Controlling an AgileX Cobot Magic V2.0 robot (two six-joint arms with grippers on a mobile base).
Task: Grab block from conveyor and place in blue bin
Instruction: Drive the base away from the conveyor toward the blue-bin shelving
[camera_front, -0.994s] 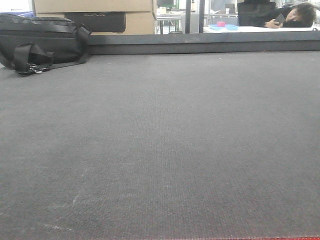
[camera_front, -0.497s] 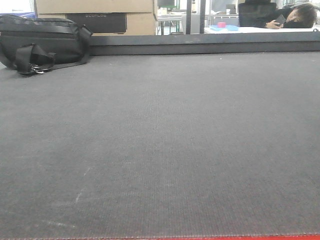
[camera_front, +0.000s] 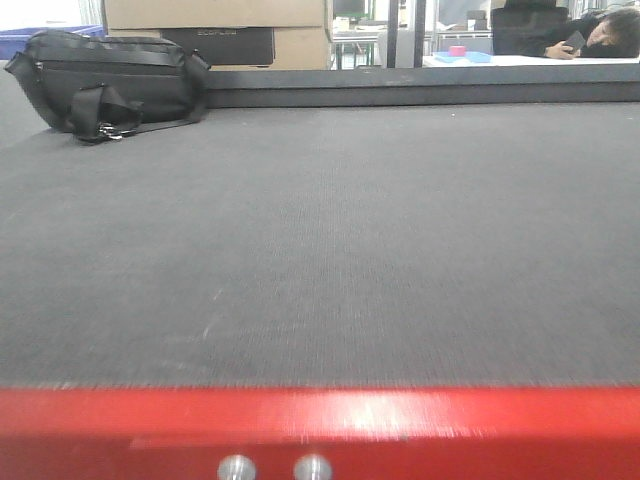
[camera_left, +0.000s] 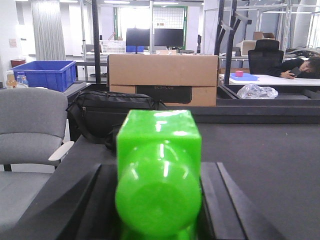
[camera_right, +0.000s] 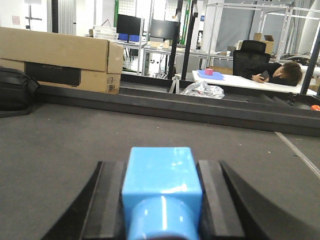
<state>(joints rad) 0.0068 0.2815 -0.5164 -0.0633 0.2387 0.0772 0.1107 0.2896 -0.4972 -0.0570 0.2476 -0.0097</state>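
"Front view, what's there?"
"Wide grey conveyor (camera_front: 330, 250) fills it, red edge (camera_front: 320, 420) nearest cam, black bag (camera_front: 110, 80) far left."
"Wrist cams?"
"L: left gripper (camera_left: 159, 167) clamped tight on green block (camera_left: 159, 140), held above conveyor; blue bin (camera_left: 44, 74) well off left, past grey chair (camera_left: 30, 120). R: right gripper (camera_right: 161, 164) likewise pinching blue block (camera_right: 161, 180), fingers snug both sides."

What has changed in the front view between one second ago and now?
The whole view shifted, so the camera seems to have moved, not the things. The red edge of the conveyor, before a thin line at the bottom, is now a wide band with two screws. The black bag and cardboard boxes sit further right in the picture. No block shows on the belt, then or now.
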